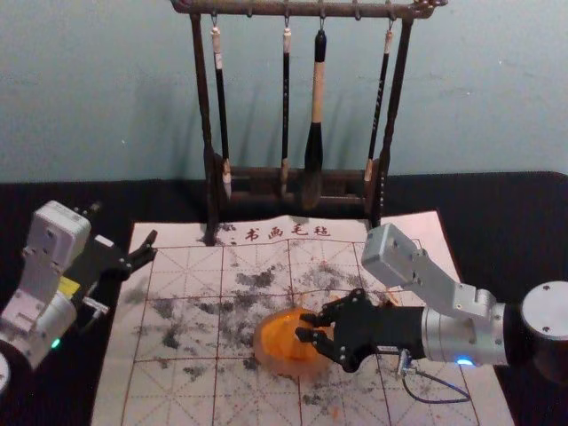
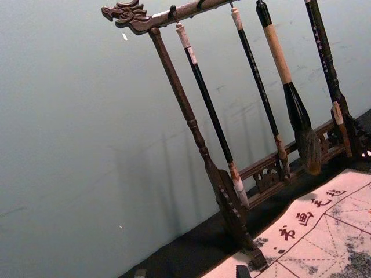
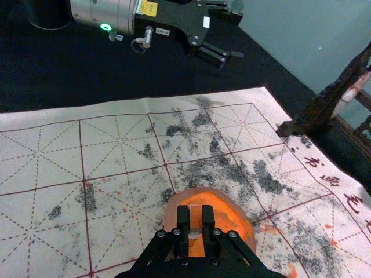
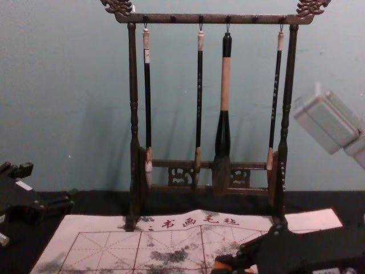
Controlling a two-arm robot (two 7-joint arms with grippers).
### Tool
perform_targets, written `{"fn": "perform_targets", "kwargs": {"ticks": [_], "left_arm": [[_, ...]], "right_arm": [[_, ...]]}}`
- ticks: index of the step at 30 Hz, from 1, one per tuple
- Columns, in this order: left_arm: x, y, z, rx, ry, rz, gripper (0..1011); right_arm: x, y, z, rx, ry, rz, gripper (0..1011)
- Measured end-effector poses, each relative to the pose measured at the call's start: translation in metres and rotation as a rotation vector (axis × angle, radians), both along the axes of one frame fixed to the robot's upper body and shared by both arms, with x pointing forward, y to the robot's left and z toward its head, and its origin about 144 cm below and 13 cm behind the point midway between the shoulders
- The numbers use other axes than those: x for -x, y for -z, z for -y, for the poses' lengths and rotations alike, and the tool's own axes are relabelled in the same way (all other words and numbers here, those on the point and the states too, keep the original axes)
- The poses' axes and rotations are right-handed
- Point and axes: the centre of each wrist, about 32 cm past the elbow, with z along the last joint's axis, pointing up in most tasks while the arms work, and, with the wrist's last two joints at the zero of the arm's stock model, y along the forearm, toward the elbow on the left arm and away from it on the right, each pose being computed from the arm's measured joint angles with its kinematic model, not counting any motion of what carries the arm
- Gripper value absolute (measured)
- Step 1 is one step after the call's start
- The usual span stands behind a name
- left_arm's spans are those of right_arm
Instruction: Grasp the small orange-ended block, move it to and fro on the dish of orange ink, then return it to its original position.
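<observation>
Small orange-ended block (image 3: 196, 215), bottom centre of the right wrist view, over the dish of orange ink; whether they touch, I cannot tell. In the head view, left to right: the left claw (image 1: 124, 225), released, at the left; the dish (image 1: 268, 353), lower centre, on a marked mat (image 1: 177, 404); the right claw (image 1: 307, 327), grasping the block.
</observation>
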Motion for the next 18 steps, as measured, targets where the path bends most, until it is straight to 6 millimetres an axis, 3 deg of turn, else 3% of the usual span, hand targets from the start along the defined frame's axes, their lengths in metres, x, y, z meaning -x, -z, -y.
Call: {"fn": "perform_targets", "kwargs": {"ticks": [18], "left_arm": [[0.0, 0.0, 0.0, 0.0, 0.0, 0.0, 1001]], "right_arm": [[-0.013, 0.0, -0.009, 0.024, 0.0, 0.013, 106]]}}
